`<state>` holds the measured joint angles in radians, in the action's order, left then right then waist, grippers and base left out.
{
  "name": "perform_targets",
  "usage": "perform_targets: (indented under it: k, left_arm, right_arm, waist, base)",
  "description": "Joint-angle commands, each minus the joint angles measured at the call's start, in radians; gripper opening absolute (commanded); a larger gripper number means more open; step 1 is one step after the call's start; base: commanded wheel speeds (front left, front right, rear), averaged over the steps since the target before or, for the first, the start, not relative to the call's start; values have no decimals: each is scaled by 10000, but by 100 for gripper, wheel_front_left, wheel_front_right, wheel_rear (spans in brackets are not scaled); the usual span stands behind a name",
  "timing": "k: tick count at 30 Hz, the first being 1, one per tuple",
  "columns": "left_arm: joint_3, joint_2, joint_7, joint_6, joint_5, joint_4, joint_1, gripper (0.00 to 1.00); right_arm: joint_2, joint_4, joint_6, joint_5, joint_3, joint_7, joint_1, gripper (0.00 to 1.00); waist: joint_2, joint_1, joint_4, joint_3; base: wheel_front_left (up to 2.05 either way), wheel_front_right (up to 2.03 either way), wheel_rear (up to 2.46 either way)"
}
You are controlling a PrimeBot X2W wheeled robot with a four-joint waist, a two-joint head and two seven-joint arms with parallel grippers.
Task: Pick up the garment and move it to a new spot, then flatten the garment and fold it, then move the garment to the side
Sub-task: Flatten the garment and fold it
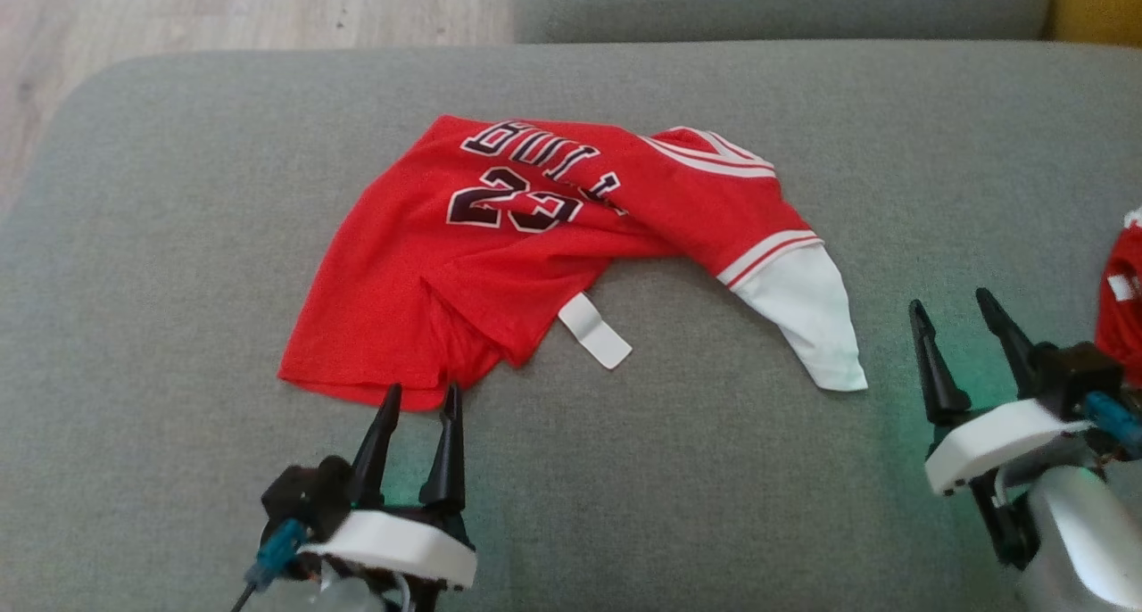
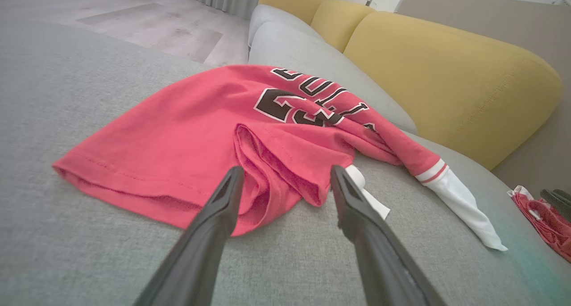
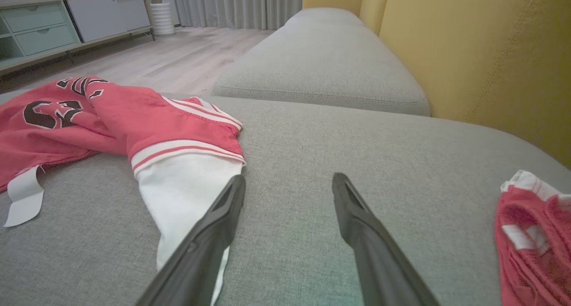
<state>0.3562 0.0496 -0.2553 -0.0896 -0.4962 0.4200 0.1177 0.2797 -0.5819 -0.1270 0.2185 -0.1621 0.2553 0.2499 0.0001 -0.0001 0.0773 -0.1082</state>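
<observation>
One red jersey (image 1: 500, 264) lies crumpled mid-cushion on the grey sofa cushion (image 1: 223, 193). Its one white sleeve (image 1: 807, 318) trails toward 4 o'clock, and one white label (image 1: 595, 330) lies at its near edge. A second red garment (image 1: 1122, 291) sits at the cushion's 3 o'clock side. There are two tools. The left tool (image 1: 423, 391), spread and empty, points to 12 o'clock with its tips at the jersey's hem, straddling a fold. The right tool (image 1: 950, 301), also spread and empty, has the sleeve end near its 9 o'clock, apart. Bare cushion runs from the jersey's 9 o'clock to the rounded edge.
</observation>
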Motion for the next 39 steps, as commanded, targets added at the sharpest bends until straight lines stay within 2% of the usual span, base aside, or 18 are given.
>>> perform_targets:
  k: [1, 10, 19, 30, 31, 32, 33, 34, 39]
  left_arm:
    - [-218, 7, -65, -45, -65, -216, 506, 100]
    - [92, 7, -65, -121, -643, 724, 2229, 100]
    - [994, 7, -65, -247, -1982, 2832, 3255, 100]
    - [2297, 7, -65, -337, -3126, 2119, 2920, 100]
    - [2325, 7, -65, -341, -3187, 2091, 2928, 77]
    - [2317, 7, -65, -342, -3225, 2076, 2938, 49]
    - [2286, 7, -65, -338, -3198, 2071, 2954, 5]
    - [2216, 7, -65, -337, -3150, 2048, 2951, 0]
    - [1374, 7, -65, -284, -2635, 1582, 2563, 0]
  right_arm:
    - [-12, 389, -37, -92, -79, 64, -4, 100]
    - [-512, 1118, -37, -489, -48, 64, 177, 100]
    - [-677, 1194, -37, -544, -1, 64, 307, 100]
    - [-829, 1105, -37, -558, 123, 65, 277, 100]
    - [-850, 1093, -37, -560, 102, 65, 294, 100]
    - [-869, 1076, -37, -562, 73, 65, 312, 100]
    - [-885, 1063, -37, -561, 47, 65, 328, 100]
    - [-901, 1050, -37, -555, 43, 65, 332, 100]
    - [-963, 947, -37, -467, 268, 65, 72, 100]
  waist:
    - [-1, 1, -81, -119]
    - [-1, 1, -486, -954]
    - [-1, 1, -903, -1398]
    - [-1, 1, -799, -1448]
    - [-1, 1, -781, -1419]
    - [-1, 1, -771, -1396]
    - [-1, 1, -755, -1356]
    - [-1, 1, -728, -1281]
    - [-1, 1, -386, -705]
  base:
    - [0, 0, 0]
    - [0, 0, 0]
    - [0, 0, 0]
    - [0, 0, 0]
    - [0, 0, 0]
    - [0, 0, 0]
    - [0, 0, 0]
    - [0, 0, 0]
    - [0, 0, 0]
